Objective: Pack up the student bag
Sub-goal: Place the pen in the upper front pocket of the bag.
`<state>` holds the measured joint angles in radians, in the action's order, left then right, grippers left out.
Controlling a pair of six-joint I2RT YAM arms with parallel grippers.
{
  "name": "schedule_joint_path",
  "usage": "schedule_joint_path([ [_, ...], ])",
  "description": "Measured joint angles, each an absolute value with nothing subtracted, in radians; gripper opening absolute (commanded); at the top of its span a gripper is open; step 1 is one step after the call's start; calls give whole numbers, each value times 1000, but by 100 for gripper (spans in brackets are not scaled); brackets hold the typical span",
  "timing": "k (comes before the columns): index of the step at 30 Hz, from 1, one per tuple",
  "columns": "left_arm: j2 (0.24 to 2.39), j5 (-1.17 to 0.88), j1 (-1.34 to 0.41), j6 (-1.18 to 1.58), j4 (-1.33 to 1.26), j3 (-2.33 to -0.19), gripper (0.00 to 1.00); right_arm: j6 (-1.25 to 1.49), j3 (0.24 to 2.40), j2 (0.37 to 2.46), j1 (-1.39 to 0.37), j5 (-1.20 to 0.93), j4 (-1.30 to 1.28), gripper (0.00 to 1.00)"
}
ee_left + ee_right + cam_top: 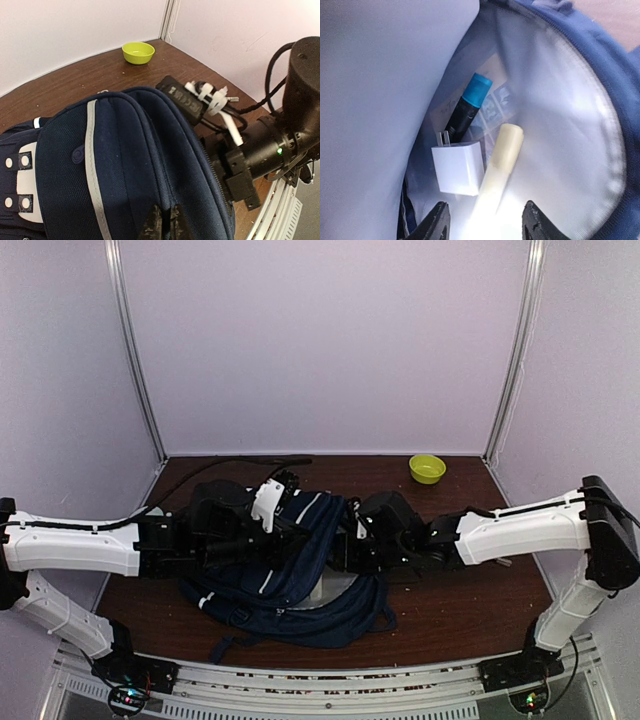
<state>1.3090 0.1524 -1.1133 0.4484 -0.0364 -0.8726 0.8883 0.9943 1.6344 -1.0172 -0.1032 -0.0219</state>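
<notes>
Where left gripper (pixel 163 225) bites: student bag (pixel 125 165) fabric, clamped.
Right gripper (pixel 486 216): parted, empty, over white charger (pixel 458 167).

Even room light; glare and blur inside the student bag (pixel 570 115).

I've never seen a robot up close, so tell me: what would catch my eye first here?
A big navy student bag lies in the middle, with the left gripper pinching its fabric. The right gripper is open at the bag's mouth, looking in on a white plug adapter, a teal-capped marker and a pale yellow tube. A lime-green bowl sits far back on the right, apart from the bag.
</notes>
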Motion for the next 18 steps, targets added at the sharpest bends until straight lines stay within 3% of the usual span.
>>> schedule_joint_path([
  [6,1309,152,-1113,452,-40,-863,0,859,931,1463,-1023,7,-146,51],
  [18,1309,152,-1113,452,-52,-858,0,831,893,1202,-936,299,-512,71],
])
